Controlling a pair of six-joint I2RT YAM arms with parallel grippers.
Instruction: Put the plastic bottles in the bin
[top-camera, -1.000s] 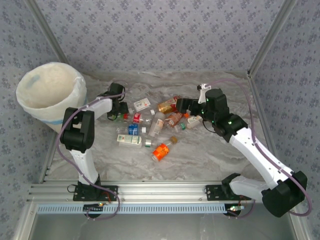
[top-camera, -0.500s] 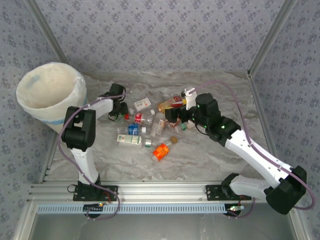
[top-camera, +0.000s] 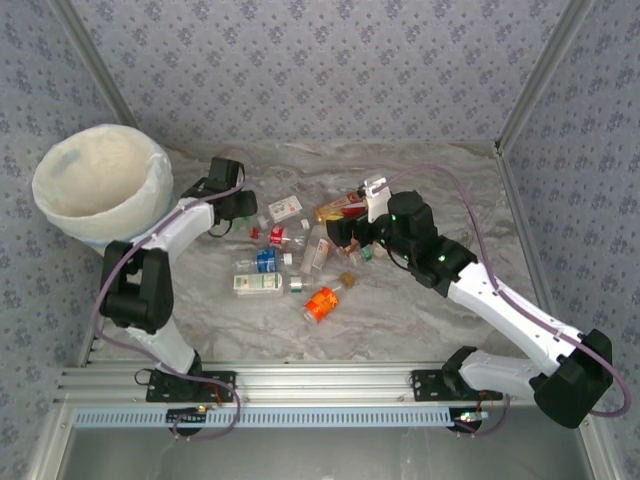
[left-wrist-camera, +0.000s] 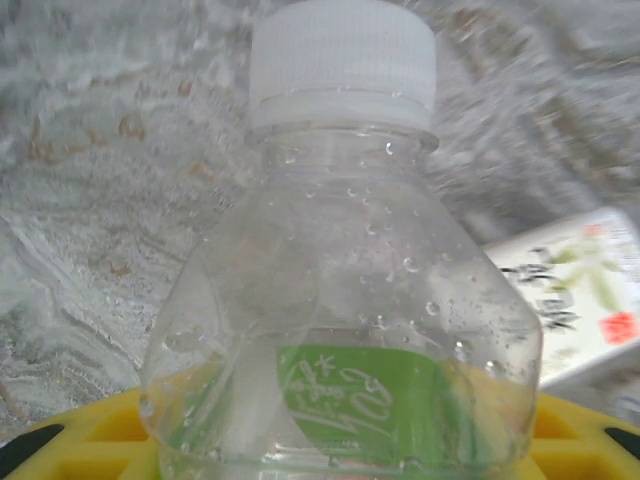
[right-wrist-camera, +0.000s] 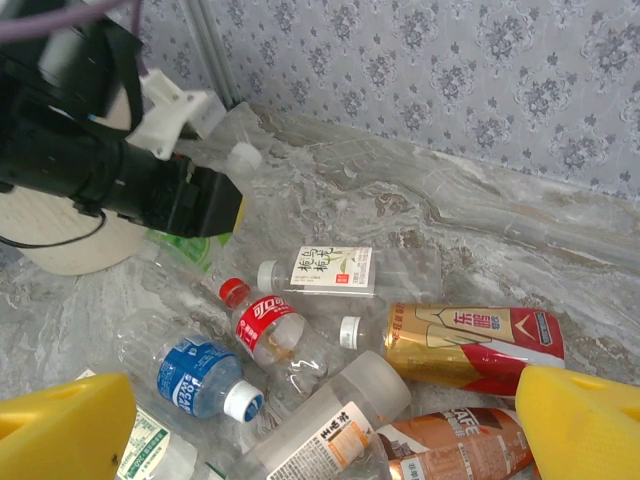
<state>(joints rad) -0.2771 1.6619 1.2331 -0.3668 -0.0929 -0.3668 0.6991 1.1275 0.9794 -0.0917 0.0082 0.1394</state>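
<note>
Grey marbled tabletop (top-camera: 420, 310), bare at near right. Cream-white cylindrical waste bin lined with a translucent white bag (top-camera: 95, 228), upright at far left. Left gripper (top-camera: 232, 205), just right of the bin, yellow fingers clamped on a clear plastic bottle with green label and white cap (left-wrist-camera: 340, 300). Right gripper (right-wrist-camera: 320, 400), yellow fingers wide apart, over the right side of the heap. Heap of small plastic bottles and cartons (top-camera: 312, 252), lying mid-table between the arms; one orange-labelled bottle (top-camera: 321, 303) nearest.
</note>
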